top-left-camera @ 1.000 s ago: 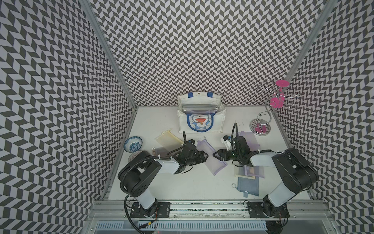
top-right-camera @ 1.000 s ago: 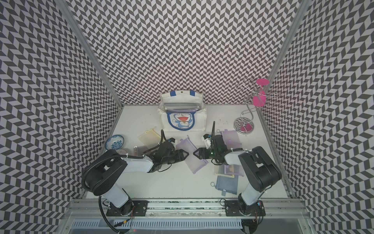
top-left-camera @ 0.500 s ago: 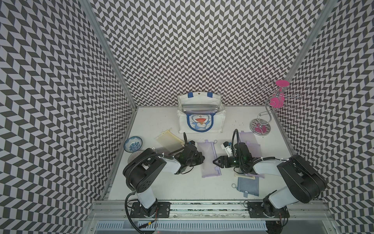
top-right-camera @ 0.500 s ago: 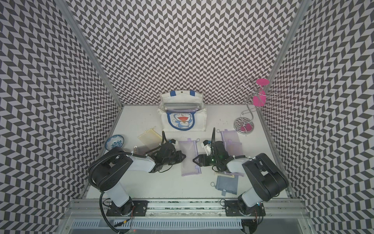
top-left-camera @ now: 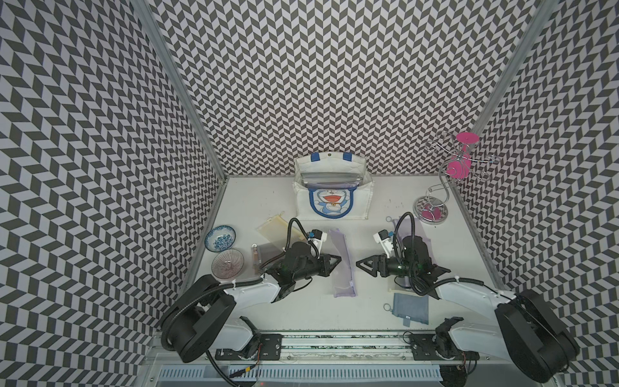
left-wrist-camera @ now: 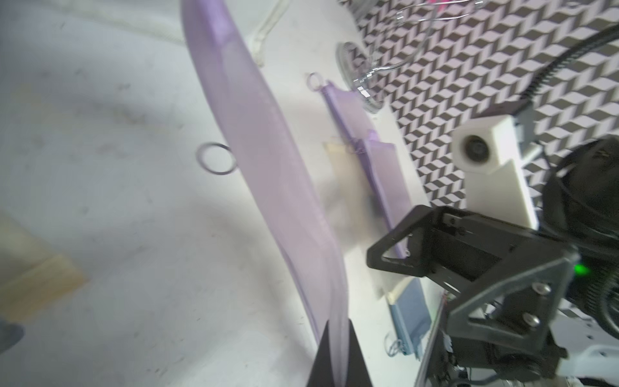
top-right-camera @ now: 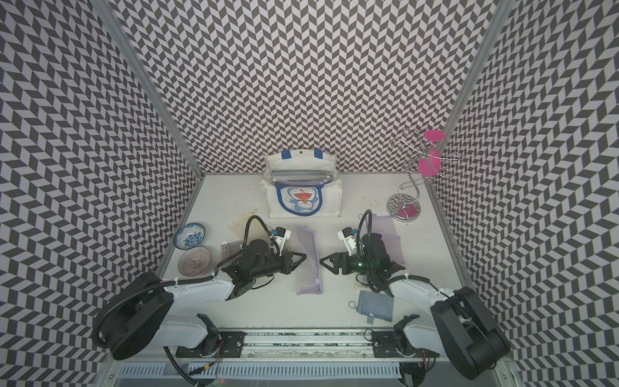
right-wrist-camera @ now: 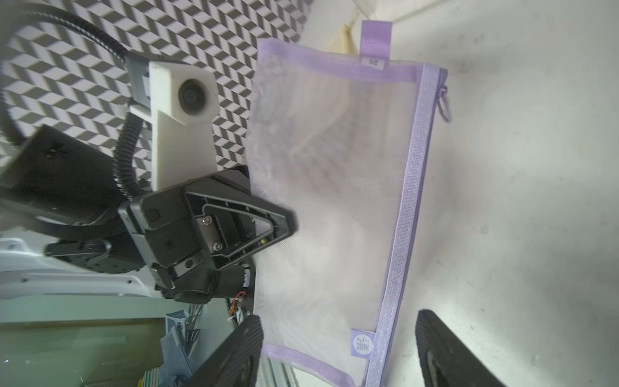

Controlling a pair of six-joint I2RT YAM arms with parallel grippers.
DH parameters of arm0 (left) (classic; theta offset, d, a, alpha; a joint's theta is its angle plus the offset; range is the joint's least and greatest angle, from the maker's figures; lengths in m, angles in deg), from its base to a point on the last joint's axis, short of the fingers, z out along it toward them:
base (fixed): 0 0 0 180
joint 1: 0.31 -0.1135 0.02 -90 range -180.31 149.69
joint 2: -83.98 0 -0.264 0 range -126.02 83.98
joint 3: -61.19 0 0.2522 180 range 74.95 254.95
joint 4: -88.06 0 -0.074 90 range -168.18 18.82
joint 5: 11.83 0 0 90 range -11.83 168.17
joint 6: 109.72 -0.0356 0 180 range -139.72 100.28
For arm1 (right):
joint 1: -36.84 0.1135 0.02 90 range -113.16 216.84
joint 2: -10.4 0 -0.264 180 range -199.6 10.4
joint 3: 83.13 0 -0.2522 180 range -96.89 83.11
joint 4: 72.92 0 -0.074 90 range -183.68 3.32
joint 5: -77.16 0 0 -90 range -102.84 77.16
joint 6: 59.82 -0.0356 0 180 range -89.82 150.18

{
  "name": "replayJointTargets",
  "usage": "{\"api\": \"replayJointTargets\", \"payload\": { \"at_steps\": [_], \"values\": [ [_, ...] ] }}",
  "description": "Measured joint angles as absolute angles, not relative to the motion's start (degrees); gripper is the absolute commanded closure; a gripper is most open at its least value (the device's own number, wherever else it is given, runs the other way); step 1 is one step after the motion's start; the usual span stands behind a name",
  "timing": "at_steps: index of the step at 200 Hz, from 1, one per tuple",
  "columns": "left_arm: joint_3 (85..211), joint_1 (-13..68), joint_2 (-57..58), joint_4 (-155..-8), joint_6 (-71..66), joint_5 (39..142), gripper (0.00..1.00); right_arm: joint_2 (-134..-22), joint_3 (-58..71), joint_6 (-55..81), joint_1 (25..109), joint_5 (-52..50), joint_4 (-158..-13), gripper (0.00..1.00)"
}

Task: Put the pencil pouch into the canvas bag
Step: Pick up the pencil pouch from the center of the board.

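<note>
Now, purple pencil pouch point(top-left-camera: 339, 244) pinched tight in left gripper point(top-left-camera: 337, 267); right gripper point(top-left-camera: 359, 269) gaping wide, just beside pouch's far edge

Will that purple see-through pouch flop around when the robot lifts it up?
Probably floppy: the purple mesh pouch curves where the left end effector pinches one edge. Likely light too: it is thin see-through mesh and looks nearly flat.

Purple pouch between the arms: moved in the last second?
Yes. The purple pouch has swung from slanted to pointing nearly straight at the canvas bag, with the left claw shut on it.
</note>
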State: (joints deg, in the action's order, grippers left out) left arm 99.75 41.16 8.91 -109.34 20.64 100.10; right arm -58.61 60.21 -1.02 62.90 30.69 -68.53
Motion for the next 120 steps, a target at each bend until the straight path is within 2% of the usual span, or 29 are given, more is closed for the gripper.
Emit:
{"api": "replayJointTargets", "payload": {
  "at_steps": [48,120],
  "values": [
    [99.7,42.1,19.9,-112.5,15.5,105.0,1.0,-53.7,59.9,-4.6,62.9,38.4,-58.4,0.23],
    [99.7,44.3,25.5,-113.7,12.6,108.3,1.0,-51.4,59.8,-8.0,62.9,43.7,-50.6,0.2]
  ]
}}
